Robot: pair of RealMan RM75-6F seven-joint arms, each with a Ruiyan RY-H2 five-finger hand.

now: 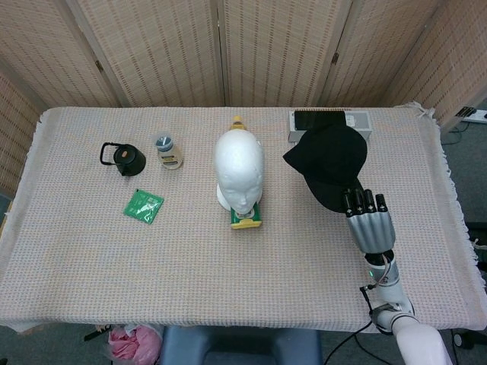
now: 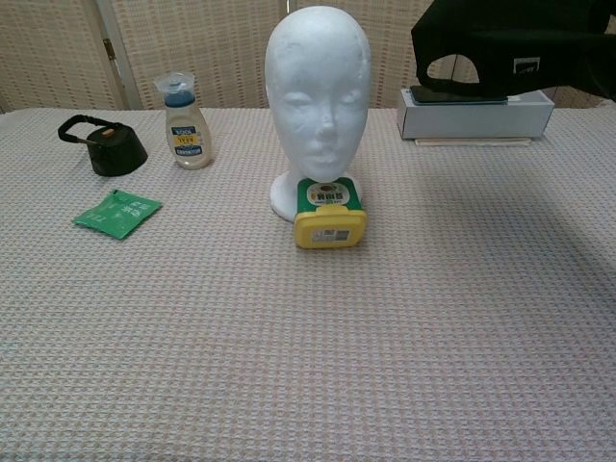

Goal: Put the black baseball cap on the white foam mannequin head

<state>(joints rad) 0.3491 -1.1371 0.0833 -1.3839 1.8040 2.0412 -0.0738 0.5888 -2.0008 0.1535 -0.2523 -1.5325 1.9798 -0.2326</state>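
Observation:
The white foam mannequin head stands upright at the table's middle, facing the near edge. My right hand holds the black baseball cap by its brim, lifted well above the table to the right of the mannequin head. In the chest view the cap hangs at the top right with its back strap opening turned toward me; the hand itself is out of that frame. My left hand shows in neither view.
A yellow-lidded tub lies at the mannequin's base. A white box with a dark phone sits behind the cap. At the left are a dressing bottle, a black lid with loop and a green packet.

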